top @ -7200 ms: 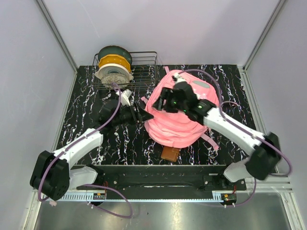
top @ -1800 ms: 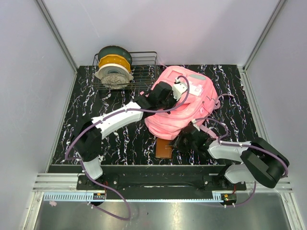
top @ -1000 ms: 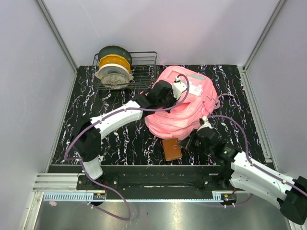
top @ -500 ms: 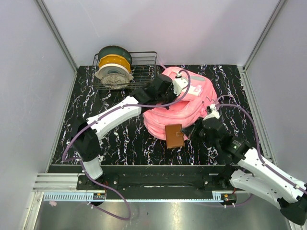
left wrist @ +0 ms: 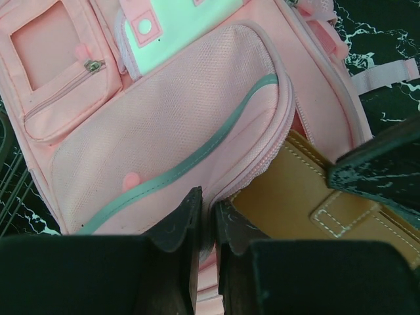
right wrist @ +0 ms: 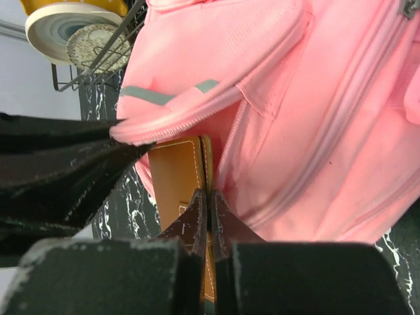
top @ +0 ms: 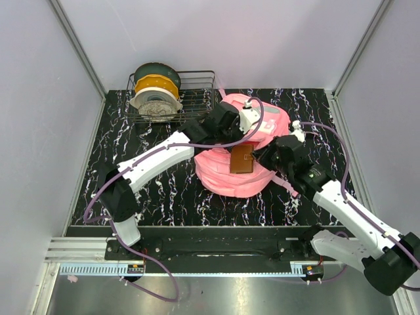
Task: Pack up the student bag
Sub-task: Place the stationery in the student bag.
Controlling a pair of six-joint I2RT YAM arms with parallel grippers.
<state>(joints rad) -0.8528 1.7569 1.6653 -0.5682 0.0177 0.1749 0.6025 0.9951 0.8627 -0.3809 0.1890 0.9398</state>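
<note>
The pink student bag (top: pixel 252 180) lies in the middle of the table. My left gripper (top: pixel 231 136) is shut on the zipper edge of its pocket flap (left wrist: pixel 259 167) and holds that flap lifted; in the left wrist view the left gripper (left wrist: pixel 209 202) pinches the pink edge. A brown leather wallet (top: pixel 241 159) sits at the pocket mouth, under the flap. My right gripper (top: pixel 258 157) is shut on its edge. The right wrist view has the right gripper (right wrist: pixel 209 197) clamped on the wallet (right wrist: pixel 174 174), which stands on edge against the bag (right wrist: pixel 308 98).
A wire rack (top: pixel 197 98) with plates and bowls stands at the back left, close to the bag. A loose pink strap (top: pixel 287 185) trails at the bag's right. Grey walls close the table on three sides.
My right gripper has carried the brown wallet from the table in front of the bag up and back to the pocket mouth. My left gripper has taken hold of the flap.
</note>
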